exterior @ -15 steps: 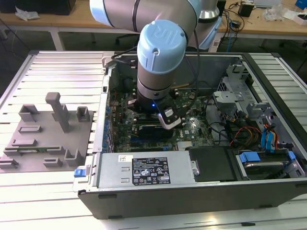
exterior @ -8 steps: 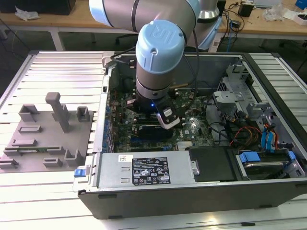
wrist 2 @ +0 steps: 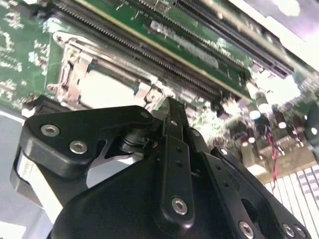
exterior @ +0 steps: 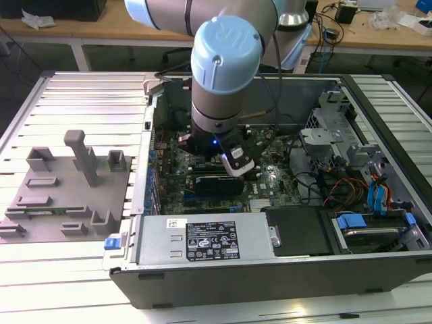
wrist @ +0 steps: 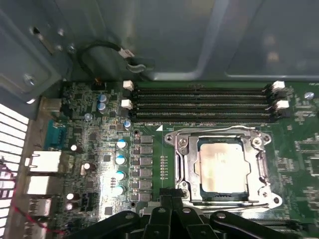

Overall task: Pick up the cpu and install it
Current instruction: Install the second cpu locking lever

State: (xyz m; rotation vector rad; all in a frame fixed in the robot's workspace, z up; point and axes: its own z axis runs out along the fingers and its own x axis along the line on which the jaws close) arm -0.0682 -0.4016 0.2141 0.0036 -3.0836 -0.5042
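Inside an open grey metal computer case (exterior: 378,263), the black claw (wrist: 167,201), its fingers pressed together and holding nothing, hovers just beside the silvery square cpu (wrist: 223,167) seated in its metal-framed socket (wrist: 259,164).

Even overhead light falls on the open computer case (exterior: 270,270) in the exterior view, its interior shadowed beneath the arm (exterior: 219,74), while in both wrist views glare whitens the cpu (wrist: 223,167) and nearby capacitors (wrist: 121,159), and the second wrist view is smeared with blur.
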